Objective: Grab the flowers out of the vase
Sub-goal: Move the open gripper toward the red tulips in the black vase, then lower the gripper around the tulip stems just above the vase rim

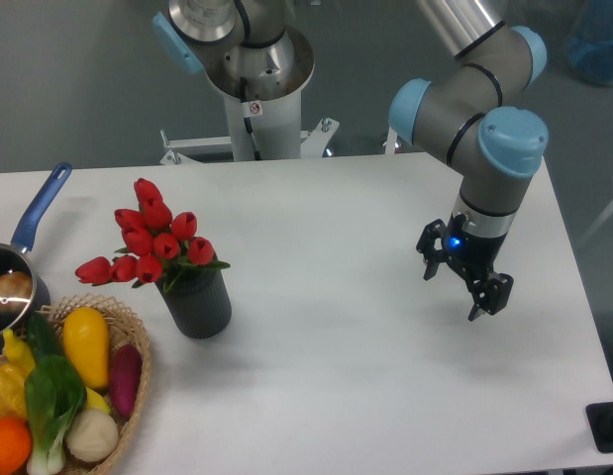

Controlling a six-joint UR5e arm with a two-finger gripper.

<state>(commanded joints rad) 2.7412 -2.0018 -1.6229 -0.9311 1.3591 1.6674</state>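
Jaws look spread apart with nothing between them, as far as I can tell from this angle; the gripper (465, 284) hangs over the right side of the table (365, 376), pointing down and a bit tilted, well apart from anything it needs to grab.

Biggest to smallest then: the white table takes up most of the view; the arm (484, 129) comes in from the top right with its blue-capped joints; down in the left corner there's a wicker basket (138, 396) full of vegetables, and just behind it at the left edge a metal pot (9, 287) with a blue handle; the vase (199, 302) is a dark ribbed cylinder standing upright just right of the basket, near it but I can't say whether they touch; the flowers (148, 242) are red tulips sitting in the vase, leaning out toward the left.

So nothing's been picked yet imo; the step in hand is the trip across to the bunch. I'd come in from above and go for the stems right over the vase's rim, not the buds, since those would probably squash or slip; then lift straight up so the vase doesn't tip or get dragged into the basket.
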